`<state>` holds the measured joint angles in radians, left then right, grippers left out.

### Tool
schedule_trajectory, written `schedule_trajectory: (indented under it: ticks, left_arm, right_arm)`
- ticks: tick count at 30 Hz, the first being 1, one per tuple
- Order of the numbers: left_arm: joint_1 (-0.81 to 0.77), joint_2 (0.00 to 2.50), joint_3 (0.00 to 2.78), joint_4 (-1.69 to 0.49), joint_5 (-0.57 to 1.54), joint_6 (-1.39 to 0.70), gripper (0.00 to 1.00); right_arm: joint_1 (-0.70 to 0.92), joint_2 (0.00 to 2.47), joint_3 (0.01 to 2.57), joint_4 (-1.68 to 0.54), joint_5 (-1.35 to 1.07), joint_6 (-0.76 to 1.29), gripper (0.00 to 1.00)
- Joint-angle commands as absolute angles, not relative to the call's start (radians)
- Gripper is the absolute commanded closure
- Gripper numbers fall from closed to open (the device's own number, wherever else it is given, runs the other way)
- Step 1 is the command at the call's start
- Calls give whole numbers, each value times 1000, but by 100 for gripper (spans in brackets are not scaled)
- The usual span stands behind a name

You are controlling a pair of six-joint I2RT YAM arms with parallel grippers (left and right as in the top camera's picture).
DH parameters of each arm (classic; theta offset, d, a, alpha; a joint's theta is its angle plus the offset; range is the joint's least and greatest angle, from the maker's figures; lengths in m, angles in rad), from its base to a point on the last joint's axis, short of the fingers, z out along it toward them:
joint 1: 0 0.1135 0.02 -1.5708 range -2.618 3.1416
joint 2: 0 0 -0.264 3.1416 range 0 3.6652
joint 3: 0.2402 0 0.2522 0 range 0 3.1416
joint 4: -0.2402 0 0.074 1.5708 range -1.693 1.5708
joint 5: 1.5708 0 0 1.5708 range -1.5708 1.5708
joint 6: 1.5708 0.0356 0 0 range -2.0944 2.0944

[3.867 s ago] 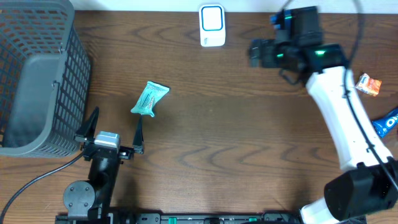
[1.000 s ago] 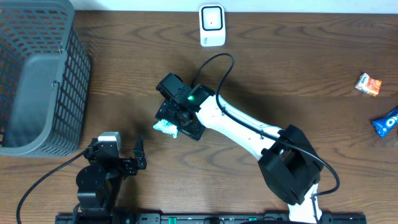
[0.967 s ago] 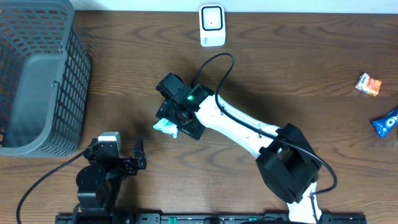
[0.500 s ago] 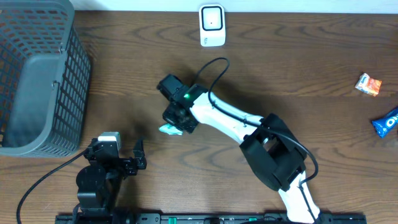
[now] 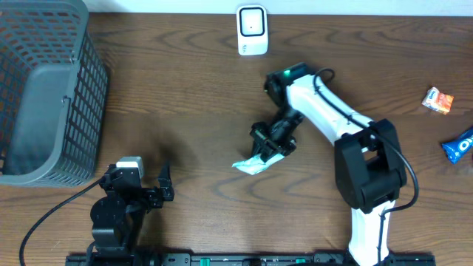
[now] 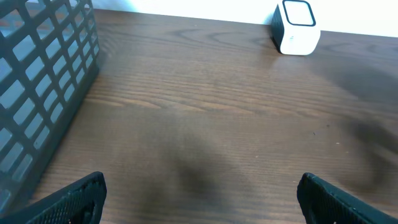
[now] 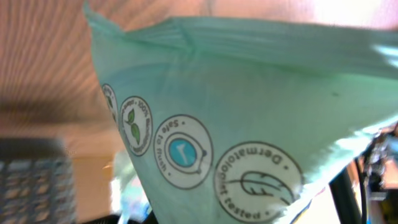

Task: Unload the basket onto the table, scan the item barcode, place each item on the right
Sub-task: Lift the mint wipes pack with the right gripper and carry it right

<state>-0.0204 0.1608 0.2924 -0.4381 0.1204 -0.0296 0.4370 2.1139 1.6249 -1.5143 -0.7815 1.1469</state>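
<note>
Over the left part of the table (image 5: 185,81), the left gripper (image 6: 202,198) sits far from the white scanner (image 5: 252,29) and off to its left, with its jaws spread wide and nothing in them. The right gripper (image 5: 267,145) pinches the pale green packet (image 5: 250,164) mid-table, straight in front of the scanner but well apart. The grey basket (image 5: 44,89) stands far left of the scanner.

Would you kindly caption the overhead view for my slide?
The right gripper holds a green packet over the table, short of the white scanner.

You have one basket (image 5: 92,96) and one scanner (image 5: 252,29). Count three packets: one green packet (image 5: 250,165), one orange packet (image 5: 437,100), one blue packet (image 5: 460,145).
</note>
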Motion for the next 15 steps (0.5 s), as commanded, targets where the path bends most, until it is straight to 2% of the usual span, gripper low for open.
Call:
schedule_trajectory:
  ticks: [1,9,11,12,15]
  left_arm:
    - [-16,154,298,-434,111,-31,2]
    - [-16,154,298,-434,111,-31,2]
    - [-16,154,298,-434,111,-31,2]
    - [-16,154,298,-434,111,-31,2]
    - [-16,154,298,-434,111,-31,2]
  right_arm:
    - [393,2088,1624,-1583,-976,1129,99]
    - [348,2088,1624,-1702,-1029,1132,99]
    - [347,2088,1623,-1702,-1044,1217,98]
    - [345,2088,1623,-1702,-1084,1291,98]
    - [344,2088,1624,-1702,-1261,1286,98]
